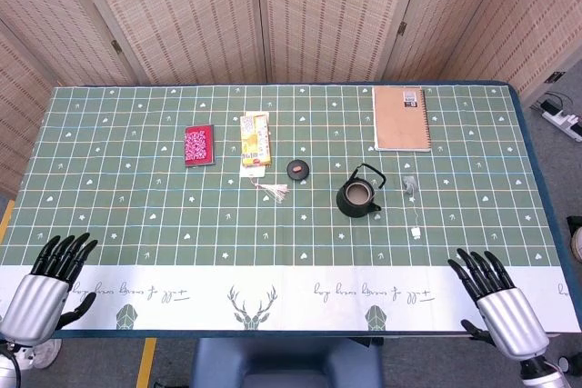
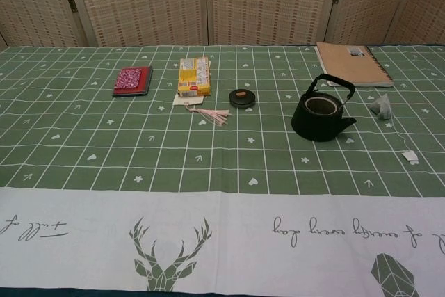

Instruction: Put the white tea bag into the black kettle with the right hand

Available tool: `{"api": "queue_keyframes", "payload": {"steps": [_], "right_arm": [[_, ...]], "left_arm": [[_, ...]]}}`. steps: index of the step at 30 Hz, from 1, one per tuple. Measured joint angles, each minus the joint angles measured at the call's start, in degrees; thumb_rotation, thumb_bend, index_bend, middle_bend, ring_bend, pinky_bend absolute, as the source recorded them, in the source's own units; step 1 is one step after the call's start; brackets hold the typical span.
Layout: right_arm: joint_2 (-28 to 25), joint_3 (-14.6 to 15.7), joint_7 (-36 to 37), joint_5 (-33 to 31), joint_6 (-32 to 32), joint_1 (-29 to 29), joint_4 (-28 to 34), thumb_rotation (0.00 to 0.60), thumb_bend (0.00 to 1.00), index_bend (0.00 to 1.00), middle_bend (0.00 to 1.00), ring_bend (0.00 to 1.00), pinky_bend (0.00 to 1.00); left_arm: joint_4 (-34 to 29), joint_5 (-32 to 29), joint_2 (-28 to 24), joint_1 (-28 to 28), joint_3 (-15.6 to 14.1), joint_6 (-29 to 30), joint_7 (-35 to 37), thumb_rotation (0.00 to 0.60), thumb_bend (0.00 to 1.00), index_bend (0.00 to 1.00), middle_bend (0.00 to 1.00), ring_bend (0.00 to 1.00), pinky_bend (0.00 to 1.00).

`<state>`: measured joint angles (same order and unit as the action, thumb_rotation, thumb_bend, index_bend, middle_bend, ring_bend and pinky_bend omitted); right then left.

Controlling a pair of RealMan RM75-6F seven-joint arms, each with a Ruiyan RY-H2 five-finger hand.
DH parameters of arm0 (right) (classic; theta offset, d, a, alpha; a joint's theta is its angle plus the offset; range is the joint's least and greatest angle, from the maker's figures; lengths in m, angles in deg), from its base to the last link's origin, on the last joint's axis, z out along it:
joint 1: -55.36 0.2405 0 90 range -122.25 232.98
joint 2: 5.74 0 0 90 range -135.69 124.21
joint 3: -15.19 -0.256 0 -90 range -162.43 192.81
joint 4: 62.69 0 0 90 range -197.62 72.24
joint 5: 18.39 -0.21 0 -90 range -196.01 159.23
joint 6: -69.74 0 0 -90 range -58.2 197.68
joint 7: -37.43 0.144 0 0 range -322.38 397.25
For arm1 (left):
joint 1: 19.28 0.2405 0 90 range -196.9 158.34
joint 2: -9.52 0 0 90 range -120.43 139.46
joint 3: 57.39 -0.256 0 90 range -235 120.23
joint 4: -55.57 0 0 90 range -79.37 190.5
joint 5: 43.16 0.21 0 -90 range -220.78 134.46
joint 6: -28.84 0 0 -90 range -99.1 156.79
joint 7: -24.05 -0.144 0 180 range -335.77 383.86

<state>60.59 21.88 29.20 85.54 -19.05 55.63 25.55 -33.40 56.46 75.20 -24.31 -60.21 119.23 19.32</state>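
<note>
The black kettle (image 1: 359, 194) (image 2: 321, 115) stands lidless right of the table's middle, its handle up. Just to its right lies the white tea bag (image 1: 410, 184) (image 2: 382, 106), with a thin string running toward the front to a small paper tag (image 1: 416, 233) (image 2: 410, 156). My right hand (image 1: 496, 294) hovers at the front right edge, fingers spread and holding nothing, well short of the tea bag. At the front left edge my left hand (image 1: 50, 279) hovers likewise, empty with fingers apart. Neither hand appears in the chest view.
The kettle's round black lid (image 1: 297, 168) (image 2: 242, 98) lies left of the kettle. Further left are a yellow box (image 1: 255, 139) (image 2: 194, 76) with a tasselled bookmark (image 1: 273, 189) and a red booklet (image 1: 199, 144) (image 2: 132, 80). A brown spiral notebook (image 1: 401, 118) (image 2: 351, 63) lies at the back right.
</note>
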Motion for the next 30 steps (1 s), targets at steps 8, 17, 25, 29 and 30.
{"api": "queue_keyframes", "payload": {"steps": [8, 17, 25, 29, 30], "right_arm": [[0.47, -0.62, 0.02, -0.24, -0.56, 0.04, -0.39, 0.600, 0.07, 0.00, 0.00, 0.00, 0.00], [3.58, -3.16, 2.55, 0.94, -2.53, 1.91, -5.63, 0.600, 0.08, 0.12, 0.00, 0.00, 0.00], [6.81, -6.11, 5.42, -2.29, 0.80, 5.38, -10.92, 0.600, 0.09, 0.29, 0.00, 0.00, 0.00], [9.12, -7.04, 6.61, -3.04, 2.00, 6.98, -14.90, 0.600, 0.11, 0.37, 0.00, 0.00, 0.00], [9.95, -7.25, 6.94, -3.18, 2.31, 7.45, -16.51, 0.600, 0.12, 0.38, 0.00, 0.00, 0.00]], "left_arm": [[-0.08, 0.13, -0.03, -0.01, 0.07, 0.20, -0.04, 0.600, 0.28, 0.00, 0.00, 0.03, 0.03], [0.10, -0.63, -0.56, -0.16, 0.44, 0.08, 1.56, 0.600, 0.28, 0.00, 0.00, 0.03, 0.04], [0.09, -0.15, -0.80, -0.17, 0.24, 0.33, 2.19, 0.600, 0.28, 0.00, 0.00, 0.03, 0.03], [0.06, -0.17, -0.87, -0.20, 0.15, 0.16, 2.45, 0.600, 0.28, 0.00, 0.00, 0.03, 0.03], [0.06, -0.10, -0.89, -0.21, 0.13, 0.17, 2.52, 0.600, 0.28, 0.00, 0.00, 0.03, 0.03]]}}
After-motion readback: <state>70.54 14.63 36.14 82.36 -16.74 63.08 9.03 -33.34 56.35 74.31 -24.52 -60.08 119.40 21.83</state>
